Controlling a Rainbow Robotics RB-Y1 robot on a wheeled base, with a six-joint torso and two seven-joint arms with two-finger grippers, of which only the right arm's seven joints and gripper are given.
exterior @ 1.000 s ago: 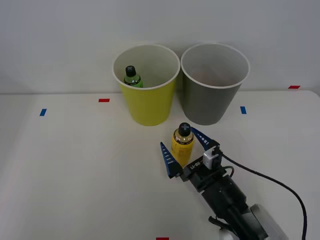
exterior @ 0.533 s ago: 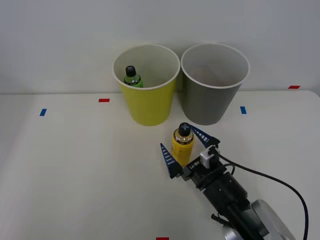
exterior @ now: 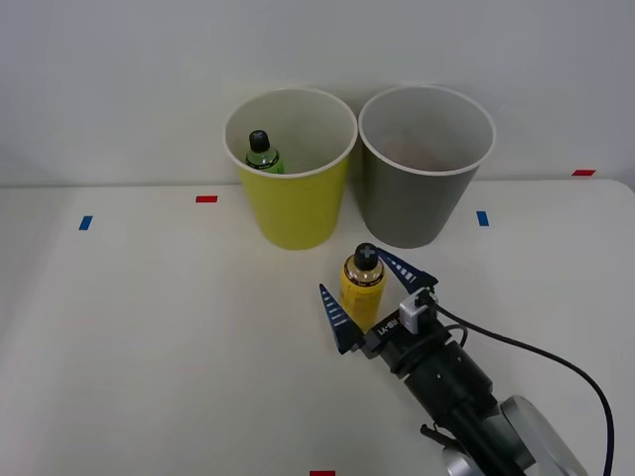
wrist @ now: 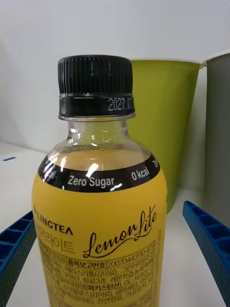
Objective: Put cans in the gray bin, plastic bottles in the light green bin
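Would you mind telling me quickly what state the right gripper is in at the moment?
Right gripper: open, its blue fingers on either side of the upright yellow bottle, not closed on it.

- You have two bins at the far side of the table: one light green bin (exterior: 291, 169) on the left, one gray bin (exterior: 425, 169) on the right.
- You have two plastic bottles: one green bottle (exterior: 262, 154) inside the light green bin, one yellow bottle (exterior: 362, 288) standing near you on the table.
- You can count one gripper (exterior: 376, 300), with two blue fingers (exterior: 335, 317).
- You see five red and blue tape marks (exterior: 206, 198) on the table.
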